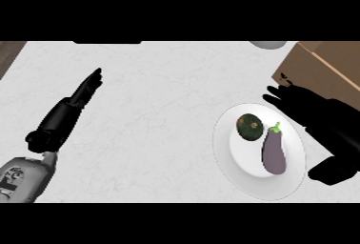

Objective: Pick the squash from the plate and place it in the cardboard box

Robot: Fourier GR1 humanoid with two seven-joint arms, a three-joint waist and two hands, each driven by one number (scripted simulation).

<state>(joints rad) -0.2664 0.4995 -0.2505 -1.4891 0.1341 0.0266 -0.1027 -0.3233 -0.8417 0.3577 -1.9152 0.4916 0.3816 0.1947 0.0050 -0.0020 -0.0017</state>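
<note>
The squash [249, 127], round and dark green, lies on the far part of the white plate [233, 164], which sits at the right side of the pale bench [162, 119]. Just beside the squash, on its near right, a purple eggplant [274, 153] with a green stem lies lengthwise on the same plate, its stem end close to the squash. Whether the two touch cannot be told.

The cardboard box [325, 66] stands at the far right corner of the bench, cut off by the edge of the view, and is a little apart from the plate's far rim.

The right robot hand [309, 112] comes in from the right, over the stretch between the plate's right rim and the box. Its fingers [275, 97] point toward the far left and look relaxed, released and grasping nothing. They end near the plate's far right rim, apart from the squash.

The left robot hand [83, 91] rests at the left side of the bench, well apart from the plate. It is released, with fingers straight and pointing away toward the far side. Its grey forearm [25, 178] enters at the near left corner.

A pale round object [267, 44] shows only partly at the far edge, left of the box.
</note>
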